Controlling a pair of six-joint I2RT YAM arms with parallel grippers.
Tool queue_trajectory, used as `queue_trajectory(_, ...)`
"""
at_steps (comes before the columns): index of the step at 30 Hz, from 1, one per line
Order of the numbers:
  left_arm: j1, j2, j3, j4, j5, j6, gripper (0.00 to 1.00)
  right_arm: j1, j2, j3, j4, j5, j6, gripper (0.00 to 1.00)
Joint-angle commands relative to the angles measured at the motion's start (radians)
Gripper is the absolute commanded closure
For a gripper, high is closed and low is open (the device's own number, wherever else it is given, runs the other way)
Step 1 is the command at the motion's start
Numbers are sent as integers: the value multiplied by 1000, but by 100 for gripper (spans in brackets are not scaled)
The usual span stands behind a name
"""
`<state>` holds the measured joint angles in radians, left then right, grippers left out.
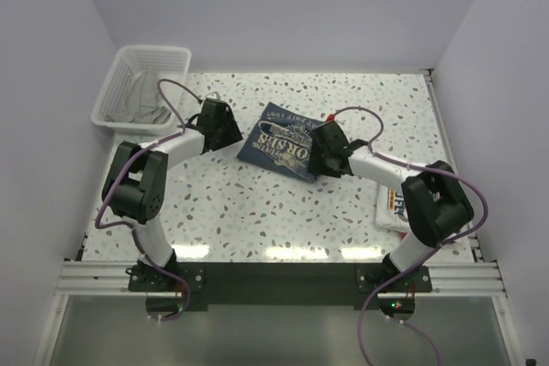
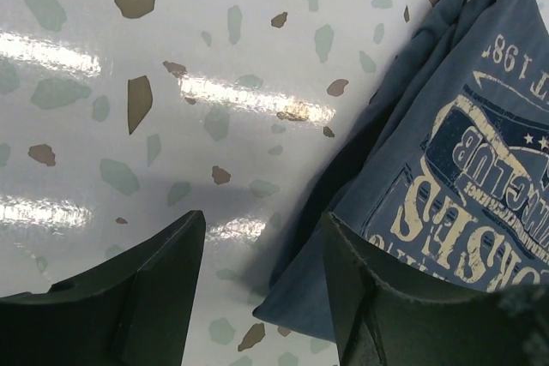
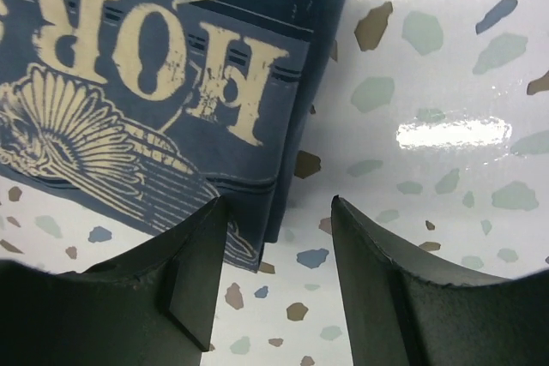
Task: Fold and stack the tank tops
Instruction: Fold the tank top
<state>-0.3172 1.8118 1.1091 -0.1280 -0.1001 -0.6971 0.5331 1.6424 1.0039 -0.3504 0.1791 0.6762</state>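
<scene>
While the blue tank top lies folded, print up, in the middle of the speckled table, both arms are down low on either side of it. The left gripper sits at the top's left edge, jaws wide apart and holding nothing, one finger overlapping the cloth's corner and the other over bare table. The right gripper is parted too at the opposite edge, with the folded edge running into the gap, unpinched. Over at the table's right edge the white tank top lies partly under the right arm. A basket stands at the far left corner.
</scene>
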Motion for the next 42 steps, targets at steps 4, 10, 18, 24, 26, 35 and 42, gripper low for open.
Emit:
queue_trajectory(4, 1, -26, 6, 67, 94, 42, 39, 1, 42, 2, 48, 42, 45, 49)
queue_trajectory(10, -2, -58, -21, 71, 126, 44, 41, -39, 77, 19, 36, 31, 31, 81)
queue_trajectory(18, -85, -184, -55, 21, 30, 102, 40, -173, 152, 131, -38, 13, -76, 82)
queue_trajectory(24, -221, -190, 15, -61, -43, 235, 38, -208, 280, 380, -162, 30, -139, 81)
queue_trajectory(26, -241, -171, 27, -47, 12, 316, 38, -208, 252, 358, -135, 29, -118, 75)
queue_trajectory(35, -315, -83, 126, -50, -183, 522, 26, -219, 96, 224, -92, 122, -6, 65)
queue_trajectory(42, -211, 82, 348, -139, -312, 384, 26, -216, 131, 266, -68, 89, 34, 55)
